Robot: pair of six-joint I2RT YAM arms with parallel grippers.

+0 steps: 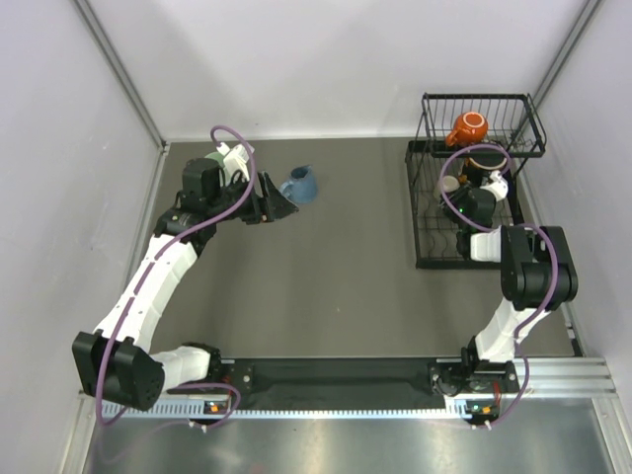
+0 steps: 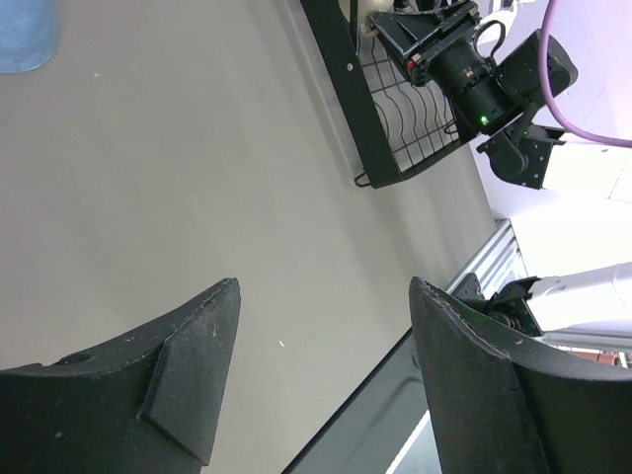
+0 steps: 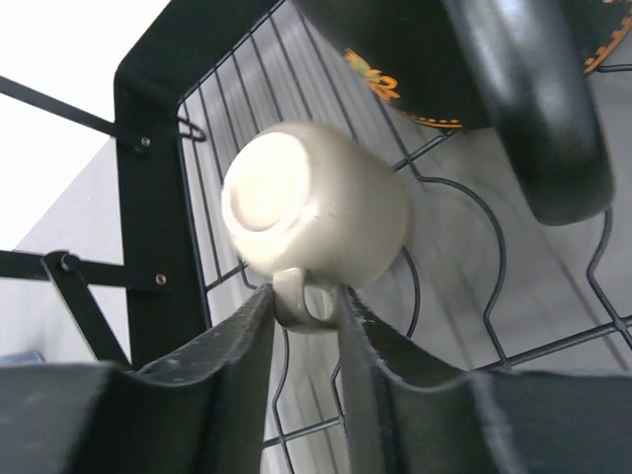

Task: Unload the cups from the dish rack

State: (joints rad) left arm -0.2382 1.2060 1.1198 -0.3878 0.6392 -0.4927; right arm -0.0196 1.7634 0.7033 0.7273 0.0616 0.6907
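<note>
My right gripper (image 3: 304, 293) is shut on the handle of the small beige mug (image 3: 316, 212). The mug stands upside down over the wires of the black dish rack (image 3: 148, 178). The black floral mug (image 3: 494, 69) sits just beyond it. In the top view this gripper (image 1: 454, 190) is inside the rack (image 1: 427, 259), and the orange mug (image 1: 467, 128) rests in the raised basket. My left gripper (image 1: 280, 207) is open and empty just left of the blue mug (image 1: 299, 185). Its wrist view shows the spread gripper (image 2: 324, 286) over bare table. A pale green tumbler (image 1: 214, 158) shows behind the left arm.
White walls close in the table on the left, back and right. The rack stands against the right wall. A black rail (image 1: 336, 377) with both arm bases runs along the near edge. The right arm (image 2: 513, 109) shows in the left wrist view.
</note>
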